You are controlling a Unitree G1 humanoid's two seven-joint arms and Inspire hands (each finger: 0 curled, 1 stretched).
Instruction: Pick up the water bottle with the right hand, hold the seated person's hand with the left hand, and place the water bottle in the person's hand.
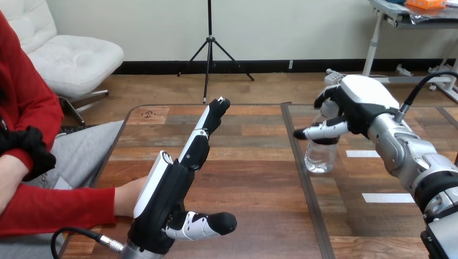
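Observation:
A clear water bottle (321, 155) stands upright on the right half of the wooden table (248, 162). My right hand (354, 105) is partly closed round its upper part, thumb across the front and fingers behind, hiding the cap. My left hand (170, 186) is open at the lower left, its fingers straight and pointing away across the table, thumb stuck out to the right. The person's hand (128, 197) lies on the table just left of my left palm and is mostly hidden behind it. I cannot tell whether the two touch.
The person's red-sleeved forearm (54, 210) rests along the table's left front. Two white tape strips (381, 198) mark the table near my right arm. A dark seam (302, 178) runs front to back just left of the bottle.

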